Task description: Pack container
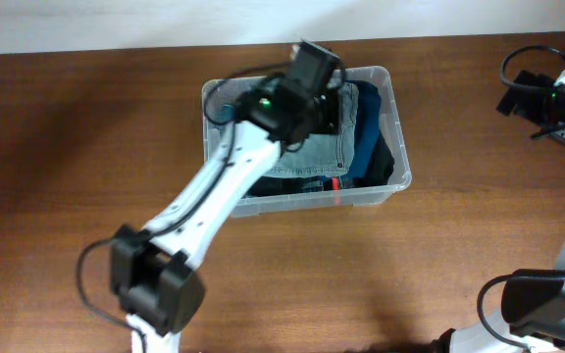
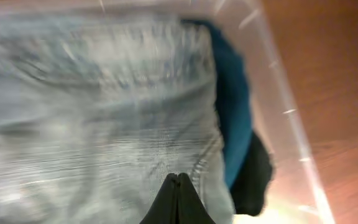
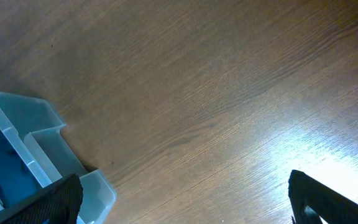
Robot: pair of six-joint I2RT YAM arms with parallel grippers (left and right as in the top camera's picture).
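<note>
Left pincer (image 2: pixel 178 182) first: its two dark tips are pressed together with nothing visible between them, pointing down at the denim (image 2: pixel 92 124) inside the container (image 1: pixel 302 203). The wrist view is blurred, so I cannot tell whether the tips touch the cloth or hang just above it. From overhead, my left arm (image 1: pixel 214 186) runs from the near left of the table (image 1: pixel 67 147) up across the container's near wall and hides much of its left half. The container sits at the middle of the table towards the far edge. Inside it the pale denim (image 1: pixel 312 157) lies left of centre, a blue cloth (image 1: pixel 369 118) is just to its right, and a black cloth (image 1: pixel 385 169) lies in the near right corner against the wall. My right pincer (image 3: pixel 185 186) is spread wide over bare table (image 3: pixel 197 93), well apart from the container, with only a clear corner (image 3: pixel 42 143) of it at the lower left of that wrist view.
</note>
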